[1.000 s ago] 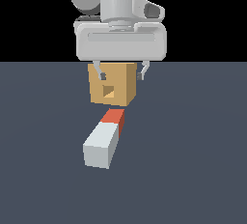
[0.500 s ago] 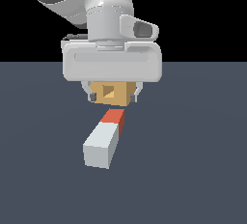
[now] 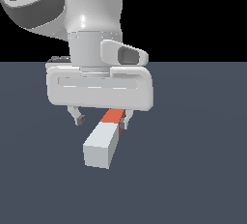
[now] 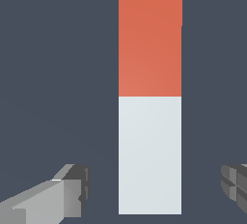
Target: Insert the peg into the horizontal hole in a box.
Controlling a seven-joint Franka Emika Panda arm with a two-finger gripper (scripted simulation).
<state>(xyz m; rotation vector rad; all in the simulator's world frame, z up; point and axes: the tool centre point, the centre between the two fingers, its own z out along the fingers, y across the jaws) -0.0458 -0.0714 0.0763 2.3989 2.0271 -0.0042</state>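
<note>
The peg point(image 3: 102, 142) lies on the dark floor, its pale grey-white end toward the camera and its red-orange end point(image 3: 114, 116) pointing away. In the wrist view the peg point(image 4: 150, 155) runs lengthwise between the fingers, with its red half point(image 4: 150, 37) farther off. My gripper point(image 3: 102, 119) hangs low over the peg, open and empty. One fingertip point(image 3: 78, 119) stands on each side of the bar and neither touches it. In the wrist view the gripper point(image 4: 154, 189) straddles the white half. The box and its hole are hidden behind my hand.
The wide white hand body point(image 3: 100, 89) and the arm above it fill the upper middle of the exterior view. The flat dark grey floor point(image 3: 202, 170) stretches around the peg.
The hand has moved from the tan box toward the camera and down over the peg. It now covers the box. The peg has not moved. The fingers remain open.
</note>
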